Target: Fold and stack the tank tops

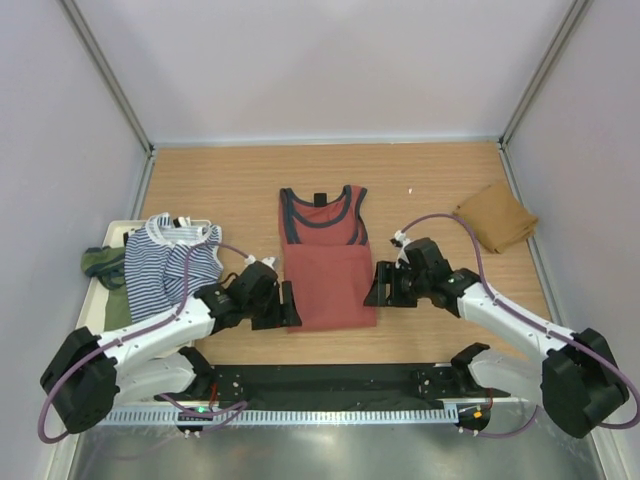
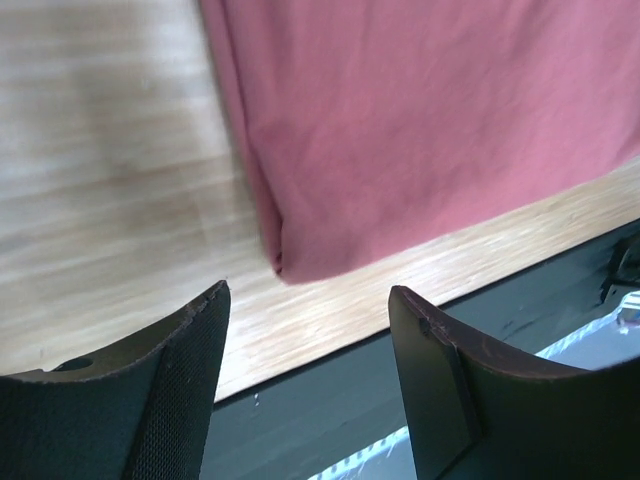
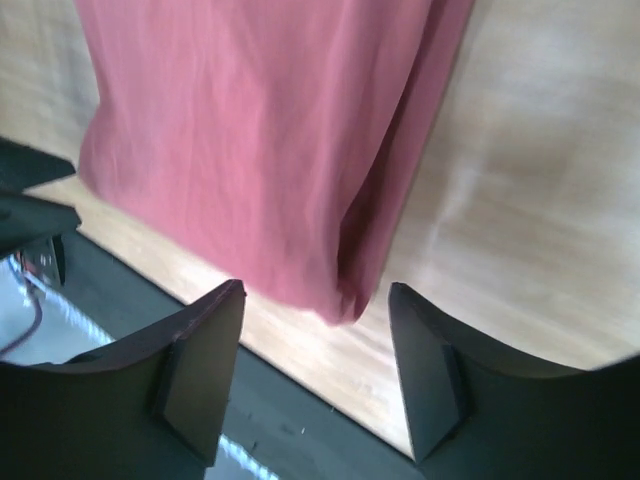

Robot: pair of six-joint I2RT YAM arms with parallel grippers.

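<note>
Red top (image 1: 325,265): lies flat at the middle of the table (image 1: 220,190), neck toward 12 o'clock, navy trim at neck and armholes; an edge of cloth crosses it just below the armholes.
Left gripper (image 1: 288,305): low over the table at the red top's 7 o'clock corner, just beside the cloth; fingers spread wide, nothing between them. In the left wrist view that corner shows doubled layers, a little way beyond the fingertips.
Right gripper (image 1: 380,285): just off the red top's side at 4 o'clock; fingers spread wide and empty. In the right wrist view the near corner of the cloth hangs rounded between and beyond the fingertips, with no contact visible.
Striped top (image 1: 170,262): bunched at 9 o'clock from the red top, partly on a pale tray (image 1: 112,228).
Olive top (image 1: 100,262): crumpled on the tray, touching the striped top at its 9 o'clock.
Tan top (image 1: 495,215): folded into a small packet at 2 o'clock, well apart from the red top.
</note>
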